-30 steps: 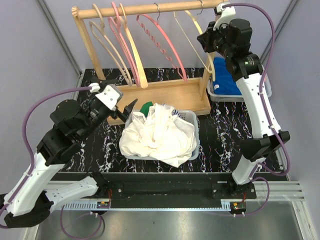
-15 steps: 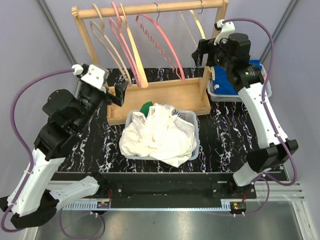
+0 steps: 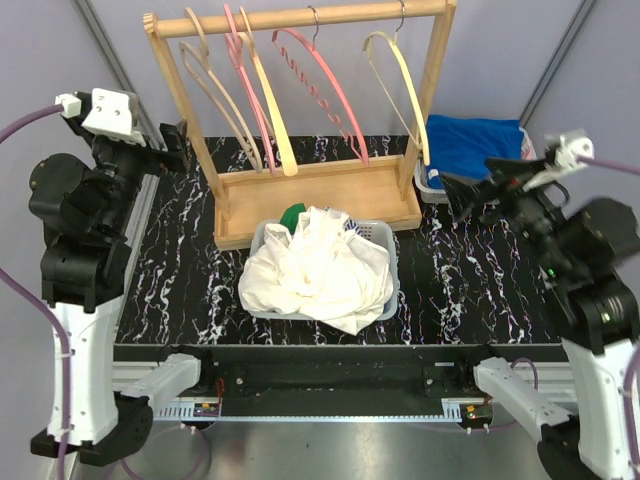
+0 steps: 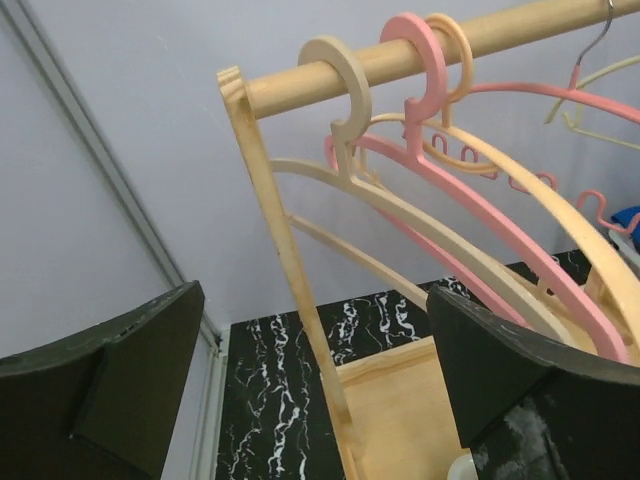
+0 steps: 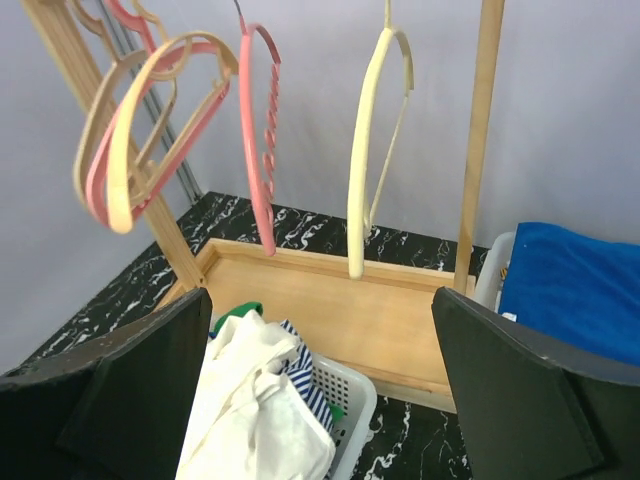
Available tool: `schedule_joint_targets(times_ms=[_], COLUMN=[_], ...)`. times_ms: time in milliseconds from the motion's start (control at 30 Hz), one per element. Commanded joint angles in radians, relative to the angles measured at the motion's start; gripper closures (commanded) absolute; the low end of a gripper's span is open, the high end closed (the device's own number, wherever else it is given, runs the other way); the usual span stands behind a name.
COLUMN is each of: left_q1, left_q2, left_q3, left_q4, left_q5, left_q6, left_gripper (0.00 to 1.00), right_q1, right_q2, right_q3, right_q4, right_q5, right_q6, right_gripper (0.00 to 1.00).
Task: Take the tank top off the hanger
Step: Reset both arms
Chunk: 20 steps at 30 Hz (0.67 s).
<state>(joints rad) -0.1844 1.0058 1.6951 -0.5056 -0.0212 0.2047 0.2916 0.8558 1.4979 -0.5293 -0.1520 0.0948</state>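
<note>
A basket [image 3: 386, 236] sits mid-table, just past the arm bases, filled with a white heap [image 3: 315, 270] that spills over its near rim. A green cloth [image 3: 292, 213] shows at the heap's 12 o'clock edge. The tank top cannot be told apart from the rest of that heap.

The left gripper [image 3: 175, 150] hangs at 10 o'clock from the basket, beside the rack's left post. Its jaws are spread wide and hold nothing. The right gripper [image 3: 470, 185] hangs at 2 o'clock from the basket, also spread wide and empty.

The wooden rack [image 3: 320, 190] stands at 12 o'clock, its base touching the basket. The hangers [image 3: 322, 85], cream, pink and tan, hang bare from the rail [image 3: 300, 18]. At the rack's 3 o'clock, a blue cloth [image 3: 470, 145] lies in a bin [image 3: 425, 184].
</note>
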Motion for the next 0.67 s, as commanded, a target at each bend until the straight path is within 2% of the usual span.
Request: schedule_joint_targets(times_ms=[0,33,100,133,233,367,633], left_q1=[0.170,0.218,0.262,0.270,0.289,0.292,0.301], left_q2=[-0.018,-0.041,-0.062,-0.082,-0.119,-0.190,-0.230], left_q3=[-0.151,-0.254,-0.342,-0.415,-0.509,-0.691,-0.791], left_q4=[0.010,0.033,0.055,0.062,0.090,0.199,0.223], left_q5=[0.234,0.253,0.303,0.313,0.368,0.385,0.365], left_q6=[-0.085,-0.093,-0.103,-0.120,-0.142,-0.198,-0.202], left_gripper=[0.01,0.01,0.01,0.01,0.01,0.01,0.01], right_q1=[-0.005,-0.005,-0.005,-0.005,-0.003,0.000,0.049], right_q2=[-0.080,-0.093,-0.121,-0.127,-0.138,-0.182,-0.141], right_q3=[-0.093,-0.134,-0.178,-0.215,-0.264,-0.311,-0.297], right_q4=[-0.130,-0.141,-0.153,-0.153,-0.141,-0.092,-0.104], right_q5=[0.046,0.067,0.115,0.129,0.233,0.253,0.279], right_q6=[0.057,0.083,0.105,0.137,0.210,0.198,0.183], right_gripper=[0.00,0.00,0.00,0.00,0.00,0.00,0.00])
